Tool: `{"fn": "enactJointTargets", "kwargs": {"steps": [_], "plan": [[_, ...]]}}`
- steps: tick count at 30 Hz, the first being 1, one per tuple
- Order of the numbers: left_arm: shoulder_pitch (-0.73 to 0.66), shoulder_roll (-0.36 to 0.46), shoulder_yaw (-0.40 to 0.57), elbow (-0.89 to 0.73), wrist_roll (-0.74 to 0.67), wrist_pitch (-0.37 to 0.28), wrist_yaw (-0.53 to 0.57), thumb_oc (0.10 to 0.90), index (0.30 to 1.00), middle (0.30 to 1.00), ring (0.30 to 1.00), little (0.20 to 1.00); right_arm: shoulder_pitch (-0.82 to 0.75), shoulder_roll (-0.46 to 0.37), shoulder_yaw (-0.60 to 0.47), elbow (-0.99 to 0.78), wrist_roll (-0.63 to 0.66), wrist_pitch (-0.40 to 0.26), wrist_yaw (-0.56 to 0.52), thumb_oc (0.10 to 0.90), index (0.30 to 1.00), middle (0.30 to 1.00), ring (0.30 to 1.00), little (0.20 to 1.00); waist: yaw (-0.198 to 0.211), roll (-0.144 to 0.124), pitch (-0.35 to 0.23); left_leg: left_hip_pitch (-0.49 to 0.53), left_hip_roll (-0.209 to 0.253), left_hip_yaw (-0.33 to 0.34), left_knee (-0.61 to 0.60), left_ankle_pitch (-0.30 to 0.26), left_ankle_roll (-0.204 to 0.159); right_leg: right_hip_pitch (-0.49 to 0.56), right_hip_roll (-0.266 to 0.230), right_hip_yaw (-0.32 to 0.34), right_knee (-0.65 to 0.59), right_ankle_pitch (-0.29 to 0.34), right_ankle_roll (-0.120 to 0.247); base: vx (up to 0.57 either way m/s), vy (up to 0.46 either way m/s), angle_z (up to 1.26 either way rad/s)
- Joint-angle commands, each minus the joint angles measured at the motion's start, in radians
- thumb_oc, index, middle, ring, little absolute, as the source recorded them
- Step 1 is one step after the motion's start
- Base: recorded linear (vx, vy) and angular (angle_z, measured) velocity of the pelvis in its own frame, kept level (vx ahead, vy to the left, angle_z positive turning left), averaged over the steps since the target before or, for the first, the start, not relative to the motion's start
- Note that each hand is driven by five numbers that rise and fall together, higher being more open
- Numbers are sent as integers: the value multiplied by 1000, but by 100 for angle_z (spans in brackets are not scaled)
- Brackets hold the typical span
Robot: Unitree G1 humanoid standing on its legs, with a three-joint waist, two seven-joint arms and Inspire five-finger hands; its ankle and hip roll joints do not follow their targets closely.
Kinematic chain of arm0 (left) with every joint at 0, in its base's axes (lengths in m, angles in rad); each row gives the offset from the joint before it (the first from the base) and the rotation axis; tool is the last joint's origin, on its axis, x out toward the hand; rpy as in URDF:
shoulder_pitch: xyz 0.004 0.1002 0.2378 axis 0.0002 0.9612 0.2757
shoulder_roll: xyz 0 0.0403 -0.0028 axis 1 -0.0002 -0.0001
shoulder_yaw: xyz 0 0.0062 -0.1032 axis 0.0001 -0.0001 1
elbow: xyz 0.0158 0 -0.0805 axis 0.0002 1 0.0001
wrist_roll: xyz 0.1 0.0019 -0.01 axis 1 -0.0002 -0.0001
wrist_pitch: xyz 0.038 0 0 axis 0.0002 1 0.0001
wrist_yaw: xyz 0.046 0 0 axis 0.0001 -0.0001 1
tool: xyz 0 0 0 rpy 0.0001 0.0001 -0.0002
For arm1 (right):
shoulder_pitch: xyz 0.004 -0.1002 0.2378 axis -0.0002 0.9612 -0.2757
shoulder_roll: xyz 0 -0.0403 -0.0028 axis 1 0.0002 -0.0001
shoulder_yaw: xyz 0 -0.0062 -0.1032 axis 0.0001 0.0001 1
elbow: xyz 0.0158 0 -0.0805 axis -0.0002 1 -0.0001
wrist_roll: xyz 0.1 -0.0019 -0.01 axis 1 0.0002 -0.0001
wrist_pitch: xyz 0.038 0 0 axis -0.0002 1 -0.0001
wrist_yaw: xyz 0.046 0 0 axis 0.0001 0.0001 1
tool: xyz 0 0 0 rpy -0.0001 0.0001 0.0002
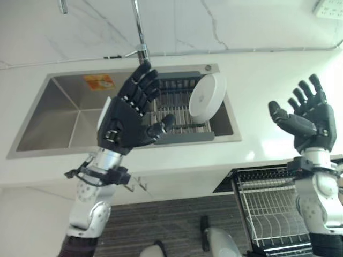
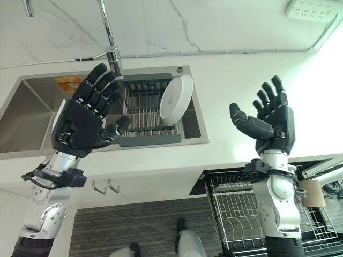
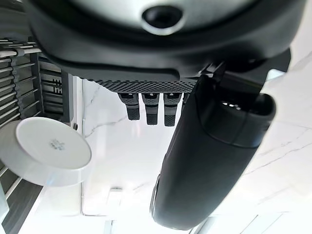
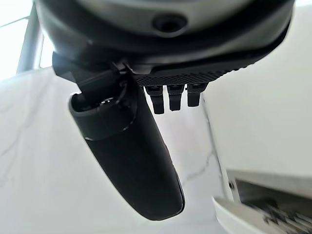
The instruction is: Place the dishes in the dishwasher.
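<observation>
Left robot hand [image 1: 124, 122] and right robot hand [image 1: 310, 119] both spread, empty; white plate [image 1: 207, 98] tilts in the sink rack [image 1: 177, 110], its lower edge hidden.

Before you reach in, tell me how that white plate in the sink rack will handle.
The white plate stands on edge, leaning in the drying rack, so a sideways nudge would probably tip or roll it. It looks glossy and rigid, likely slick under the fingers and breakable if dropped. Both hands, left and right, are open and clear of it.
</observation>
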Motion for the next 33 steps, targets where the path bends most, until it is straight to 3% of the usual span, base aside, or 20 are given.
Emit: {"fn": "enactJointTargets", "kwargs": {"steps": [1, 8, 18, 25, 33], "plan": [[-78, 38, -2, -78, -4, -108, -2, 800, 900, 900, 900, 900, -126, -59, -27, -35, 47, -77, 34, 800, 900, 900, 900, 900, 10, -31, -111, 57, -14, -13, 2, -76, 18, -15, -67, 5, 35, -62, 124, 0, 2, 17], [-84, 34, -20, -42, 15, -111, -17, 800, 900, 900, 900, 900, -188, -34, -6, 62, 159, -41, 40, 800, 900, 900, 900, 900, 33, -46, -119, 70, -18, -29, 2, -87, 17, -8, -84, -25, 35, -57, 126, 0, 0, 13], [-87, 61, -18, -15, 3, -113, -13, 800, 900, 900, 900, 900, -244, -22, 1, 170, 158, -28, -35, 800, 900, 900, 900, 900, 57, -55, -120, 82, -30, -49, 2, -97, 21, 2, -101, -48, 35, -47, 132, 3, 4, 10], [-100, 69, -28, -2, -8, -115, -14, 800, 900, 900, 900, 900, -276, -29, 12, 258, 260, 49, -38, 800, 900, 900, 900, 900, 71, -60, -124, 84, -36, -55, 2, -100, 22, 6, -114, -63, 35, -44, 136, 4, 11, 5], [-121, 78, -49, 13, -15, -111, -10, 800, 900, 900, 900, 900, -308, -29, 25, 343, 331, 77, -44, 800, 900, 900, 900, 900, 81, -66, -123, 88, -37, -57, 2, -103, 22, 12, -126, -80, 35, -39, 141, 2, 4, 3]]}}
